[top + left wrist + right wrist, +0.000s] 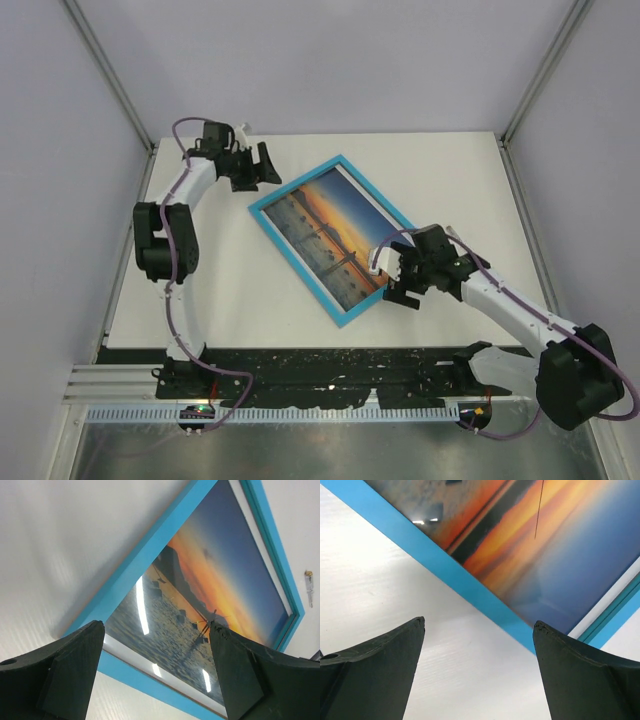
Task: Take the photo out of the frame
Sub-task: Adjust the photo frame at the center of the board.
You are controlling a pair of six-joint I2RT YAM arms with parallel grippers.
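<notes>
White links [510, 305], black joints [160, 245], purple cables [177, 130], black gripper fingers [70, 675]

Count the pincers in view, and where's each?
2. The left pincer is beyond the frame's far-left edge, apart from it; the right pincer is at its near-right edge. Both open, empty. None hidden.

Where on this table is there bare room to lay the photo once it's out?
Bare table lies in the far right corner, beyond the frame's right side, and at the near left, between the left arm and the frame. It is crowded by the left gripper at the frame's far end and the right gripper at its near end.
</notes>
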